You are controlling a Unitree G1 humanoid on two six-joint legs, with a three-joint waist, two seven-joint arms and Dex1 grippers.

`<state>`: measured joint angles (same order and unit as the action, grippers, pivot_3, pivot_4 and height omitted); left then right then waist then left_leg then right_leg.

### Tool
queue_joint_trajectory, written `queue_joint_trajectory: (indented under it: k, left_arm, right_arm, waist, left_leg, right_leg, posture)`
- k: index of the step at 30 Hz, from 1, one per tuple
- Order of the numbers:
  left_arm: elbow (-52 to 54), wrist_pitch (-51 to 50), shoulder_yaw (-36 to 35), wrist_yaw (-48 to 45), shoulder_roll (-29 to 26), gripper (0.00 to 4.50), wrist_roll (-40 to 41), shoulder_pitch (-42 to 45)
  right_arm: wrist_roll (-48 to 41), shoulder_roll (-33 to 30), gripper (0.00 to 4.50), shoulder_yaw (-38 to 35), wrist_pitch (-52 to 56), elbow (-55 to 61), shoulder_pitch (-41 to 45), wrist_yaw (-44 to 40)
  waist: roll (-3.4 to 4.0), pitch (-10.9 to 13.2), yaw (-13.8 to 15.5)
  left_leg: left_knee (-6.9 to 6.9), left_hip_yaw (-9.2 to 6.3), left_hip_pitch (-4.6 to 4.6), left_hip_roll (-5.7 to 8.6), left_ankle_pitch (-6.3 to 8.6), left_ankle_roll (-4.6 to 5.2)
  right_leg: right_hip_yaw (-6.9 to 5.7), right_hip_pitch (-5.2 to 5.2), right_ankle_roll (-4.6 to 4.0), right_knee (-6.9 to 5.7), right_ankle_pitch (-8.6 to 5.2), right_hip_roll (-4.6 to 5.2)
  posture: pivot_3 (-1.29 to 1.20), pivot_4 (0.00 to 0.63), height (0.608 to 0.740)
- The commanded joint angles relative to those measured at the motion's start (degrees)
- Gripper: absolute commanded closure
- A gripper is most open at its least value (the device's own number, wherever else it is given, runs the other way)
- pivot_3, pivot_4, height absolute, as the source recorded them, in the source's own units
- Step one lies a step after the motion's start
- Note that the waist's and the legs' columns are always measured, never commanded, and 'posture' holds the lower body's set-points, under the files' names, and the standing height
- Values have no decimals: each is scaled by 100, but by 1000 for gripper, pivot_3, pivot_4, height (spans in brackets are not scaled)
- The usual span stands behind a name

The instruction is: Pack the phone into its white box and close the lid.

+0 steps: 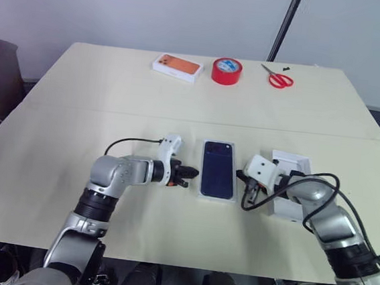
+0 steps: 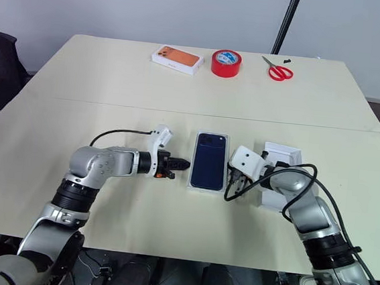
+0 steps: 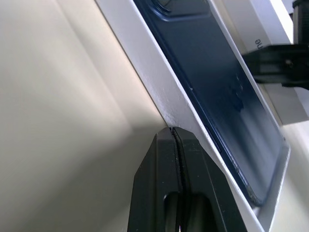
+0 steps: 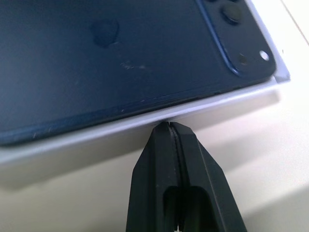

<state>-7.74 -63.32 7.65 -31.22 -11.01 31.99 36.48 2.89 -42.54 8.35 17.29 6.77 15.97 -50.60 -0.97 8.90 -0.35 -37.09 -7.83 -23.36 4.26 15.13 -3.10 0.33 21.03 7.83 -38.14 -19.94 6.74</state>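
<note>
With the glossy phone (image 1: 218, 169) seated in the white box (image 1: 202, 192), both pinched-shut claws flank it; the stiff, light lid (image 1: 291, 164) wants edge-gripping.

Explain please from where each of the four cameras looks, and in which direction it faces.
Left eye view: on the head, facing forward and down at the table; both arms show.
Right eye view: the same scene from slightly aside.
Left wrist view: on the left arm, along the shut left gripper at the white box holding the phone.
Right wrist view: on the right arm, along the shut right gripper at the box's opposite long side.
Shared: both wrist views show phone and box.
</note>
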Motion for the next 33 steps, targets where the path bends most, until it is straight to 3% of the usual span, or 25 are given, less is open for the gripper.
queue_joint_trajectory:
  k: [1,4,19,27,31,33]
  left_arm:
    - [-39,236,352,-376,220,4457,-47,225]
    - [-115,440,555,-498,234,4457,-249,251]
    - [-121,440,243,-736,-70,4457,-352,231]
    - [124,594,-103,-1204,-701,4457,-246,227]
    - [38,813,-418,-1578,-972,4457,-105,299]
    - [30,1195,-477,-1880,-1203,3938,-173,275]
  right_arm:
    - [-16,-198,4500,-82,-88,115,-234,-92]
    - [-97,-303,4500,-164,-37,199,-323,-164]
    - [-18,-420,4500,-300,-280,-41,-252,12]
    - [-25,-670,4500,-566,-594,-174,-364,87]
    - [-706,-549,4500,-937,72,42,-295,-93]
    - [-988,-531,3955,-1139,603,165,-280,-106]
  waist:
    - [0,0,-8]
    - [0,0,-12]
    - [0,0,-40]
    - [0,0,-45]
    - [0,1,-45]
    - [1,1,-61]
  left_leg:
    - [0,0,0,1,1,1]
    - [-1,-2,1,0,1,2]
    - [-3,-6,2,-2,1,2]
    - [-2,-6,2,-4,1,2]
    - [-2,-6,1,-4,1,2]
    - [-2,-7,1,-8,1,2]
  right_leg:
    - [0,-1,0,0,0,1]
    - [-3,-5,0,2,0,1]
    - [-9,-8,1,2,0,1]
    - [-10,-5,0,0,0,-1]
    - [-10,-6,0,1,0,-1]
    - [-12,-6,0,1,0,-2]
  posture:
    - [0,150,740]
    - [0,150,740]
    - [0,150,740]
    - [0,150,740]
    - [0,150,740]
    - [0,150,740]
